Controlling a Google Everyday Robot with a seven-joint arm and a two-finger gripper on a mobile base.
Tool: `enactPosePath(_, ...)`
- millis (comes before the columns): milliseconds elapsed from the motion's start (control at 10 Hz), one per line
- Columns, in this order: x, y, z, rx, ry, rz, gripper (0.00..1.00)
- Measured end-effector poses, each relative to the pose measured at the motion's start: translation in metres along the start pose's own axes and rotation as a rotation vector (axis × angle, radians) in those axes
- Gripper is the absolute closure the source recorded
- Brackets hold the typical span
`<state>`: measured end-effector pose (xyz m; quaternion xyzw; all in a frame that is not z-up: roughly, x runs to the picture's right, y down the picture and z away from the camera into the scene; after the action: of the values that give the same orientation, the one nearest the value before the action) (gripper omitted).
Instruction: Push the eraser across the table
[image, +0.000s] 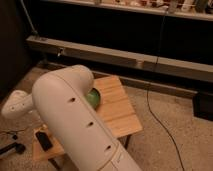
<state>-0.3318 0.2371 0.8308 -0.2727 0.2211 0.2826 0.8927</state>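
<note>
Pincer closed, hidden behind white arm (75, 120) bent over table (120, 117).

I count one surface (119, 114), one green bowl (93, 97), one eraser (43, 140) and one arm (75, 120), its single hand hidden behind it.

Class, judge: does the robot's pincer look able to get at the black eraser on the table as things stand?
Probably yes. The eraser lies uncovered on the table, at its near-left corner. The arm's end link hangs above and left of it; the shut pincer is out of sight, presumably below that link.
</note>
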Motion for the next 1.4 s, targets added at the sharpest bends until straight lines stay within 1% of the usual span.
enactPosePath(300,0.001,0.0,0.006,-0.004,0.013,-0.005,1.0)
enactPosePath(900,0.002,0.001,0.013,-0.022,0.026,-0.009,1.0)
enactPosePath(1200,-0.001,0.007,0.014,-0.033,0.032,-0.026,1.0)
enactPosePath(1400,-0.003,0.016,0.011,-0.044,0.03,-0.051,1.0)
